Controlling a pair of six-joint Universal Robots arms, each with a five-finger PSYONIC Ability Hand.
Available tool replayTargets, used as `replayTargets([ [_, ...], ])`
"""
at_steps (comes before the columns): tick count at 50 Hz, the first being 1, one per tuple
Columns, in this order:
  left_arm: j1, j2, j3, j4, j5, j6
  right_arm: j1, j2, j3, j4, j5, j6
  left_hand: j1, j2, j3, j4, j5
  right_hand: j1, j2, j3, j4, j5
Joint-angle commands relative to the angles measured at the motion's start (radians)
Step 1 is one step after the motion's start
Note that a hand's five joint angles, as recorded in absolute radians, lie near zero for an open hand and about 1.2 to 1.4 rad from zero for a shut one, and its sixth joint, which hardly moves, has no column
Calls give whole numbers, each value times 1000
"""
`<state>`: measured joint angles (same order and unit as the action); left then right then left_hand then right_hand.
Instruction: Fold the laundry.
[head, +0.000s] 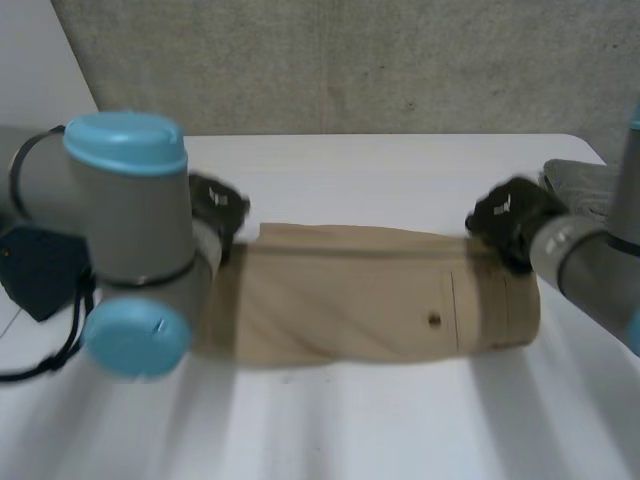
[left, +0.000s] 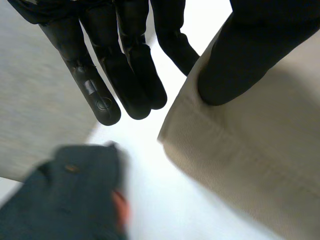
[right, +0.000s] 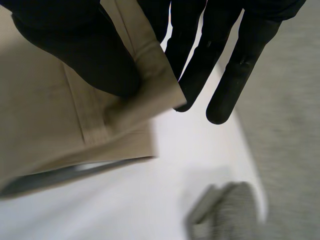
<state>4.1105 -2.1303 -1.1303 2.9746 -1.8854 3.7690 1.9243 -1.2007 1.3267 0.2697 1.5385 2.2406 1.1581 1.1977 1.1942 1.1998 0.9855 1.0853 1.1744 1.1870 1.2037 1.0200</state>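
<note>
Tan garment (head: 370, 300) (left: 260, 150) (right: 45, 115) is held up above the table (head: 400, 420) between both hands, long side running across, buttoned pocket facing up. I read the left hand (head: 218, 208) (left: 250, 55) at its far left corner: thumb on top of the edge, fingers straight alongside, cloth nipped between. Right hand (head: 510, 222) (right: 75, 50) is at the far right corner: thumb over the cloth, corner pinched against straight fingers. Grey cloth (head: 585, 185) (right: 225, 210) sits bunched beyond the right arm, apart from the garment.
</note>
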Motion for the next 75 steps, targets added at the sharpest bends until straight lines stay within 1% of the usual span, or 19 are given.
replayTargets([
  [1,34,-108,323,446,17,219,13,90,-218,-430,85,40,238,199,202,196,236,311,222,209,193,202],
  [3,33,-103,343,599,47,268,13,89,-233,-582,84,56,238,199,202,196,236,311,222,209,193,202],
  [4,36,-97,345,680,69,284,15,82,-236,-742,81,71,238,199,202,196,236,311,222,209,193,202],
  [5,42,-80,349,816,109,296,15,79,-236,-809,81,76,238,199,202,196,236,311,222,209,193,202],
  [7,39,-63,342,923,140,291,19,73,-235,-921,78,82,238,199,202,196,236,311,222,209,193,202],
  [9,39,-44,333,952,135,284,25,72,-250,-959,71,85,238,199,202,196,236,311,222,209,193,202],
  [20,44,55,57,770,106,141,47,107,-241,-813,58,169,238,199,202,196,236,311,222,209,193,202],
  [32,4,-11,-307,684,72,127,47,318,-92,-554,17,174,238,199,202,196,236,311,222,209,193,202],
  [38,-53,-39,-420,623,68,124,38,323,-14,-439,17,160,238,199,202,196,236,311,222,209,193,202],
  [46,-79,162,-591,439,46,117,36,138,138,-258,15,125,238,199,202,196,236,311,222,209,193,202],
  [51,-117,279,-684,310,45,126,33,14,271,-72,17,21,238,199,202,196,236,311,222,209,193,202],
  [56,-199,371,-753,39,42,117,32,-101,419,35,20,-111,238,199,202,196,236,311,222,209,193,202],
  [60,-278,400,-766,-103,43,82,10,-167,515,52,25,-176,238,199,202,196,236,311,222,209,193,202],
  [64,-328,406,-737,-138,43,10,-2,-204,558,48,19,-179,238,199,202,196,236,311,222,209,193,202],
  [69,-319,420,-674,-134,40,-43,-7,-214,566,22,14,-164,238,199,202,196,236,311,222,209,193,202],
  [70,-311,420,-663,-132,38,-49,-8,-214,566,14,14,-159,79,39,43,37,77,311,222,209,193,202],
  [71,-290,426,-649,-123,35,-54,-11,-214,565,0,17,-151,-289,-329,-325,-331,-291,311,222,209,193,202],
  [74,-247,450,-635,-99,34,-54,-21,-217,560,-26,14,-145,-729,-768,-765,-771,-731,311,222,209,193,202],
  [75,-221,464,-631,-74,35,-52,-24,-218,559,-32,14,-144,-984,-1023,-1020,-1025,-985,311,222,209,193,202],
])
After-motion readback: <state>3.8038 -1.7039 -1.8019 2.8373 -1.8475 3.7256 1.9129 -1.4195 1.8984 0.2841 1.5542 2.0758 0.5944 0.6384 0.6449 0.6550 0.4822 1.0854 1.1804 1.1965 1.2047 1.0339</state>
